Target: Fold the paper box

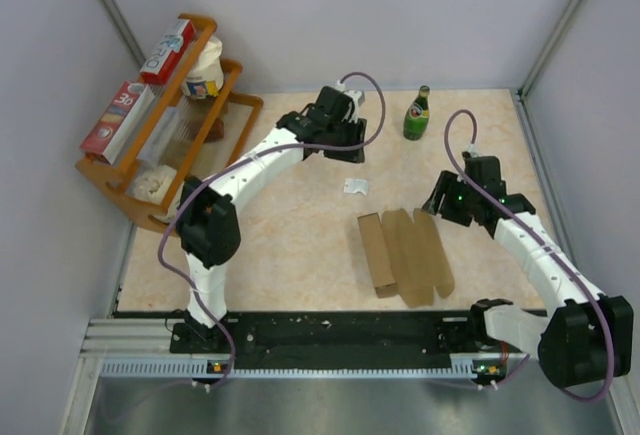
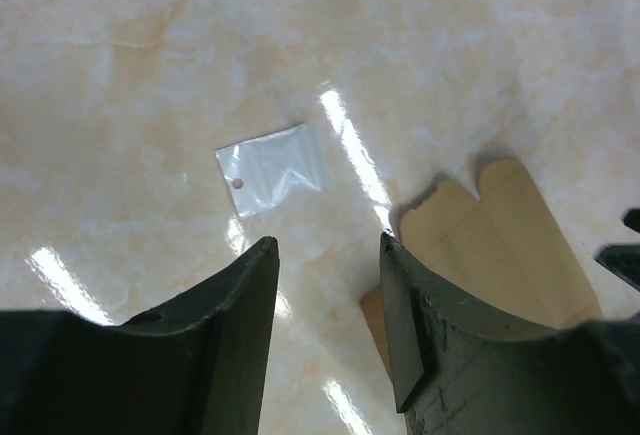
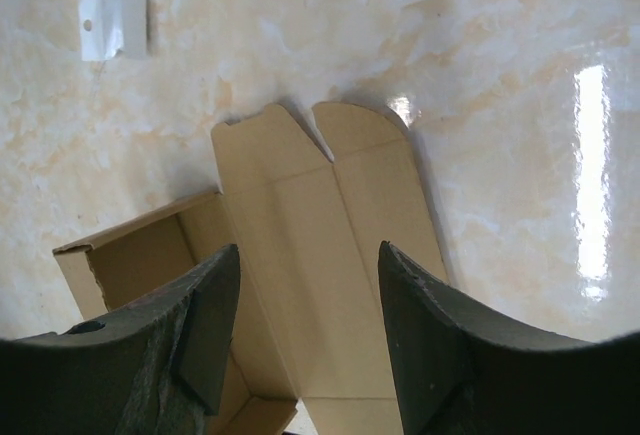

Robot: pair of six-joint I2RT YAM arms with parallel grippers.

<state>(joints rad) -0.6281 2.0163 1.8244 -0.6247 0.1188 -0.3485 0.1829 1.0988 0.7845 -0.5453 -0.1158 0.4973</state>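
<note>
matt brown cardboard paper box (image 1: 405,253)

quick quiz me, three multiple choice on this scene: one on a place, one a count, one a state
1. The green bottle stands on the table: A far side; B near edge; C centre.
2. Red-and-white cartons on the wooden rack: A one; B two; C four.
3. The right end effector is: A open above the paper box; B shut on it; C shut on a bag.
Answers: A, it is at the top of the overhead view; B, two lie on the rack; A, its jaws stand apart, gripping nothing.
</note>
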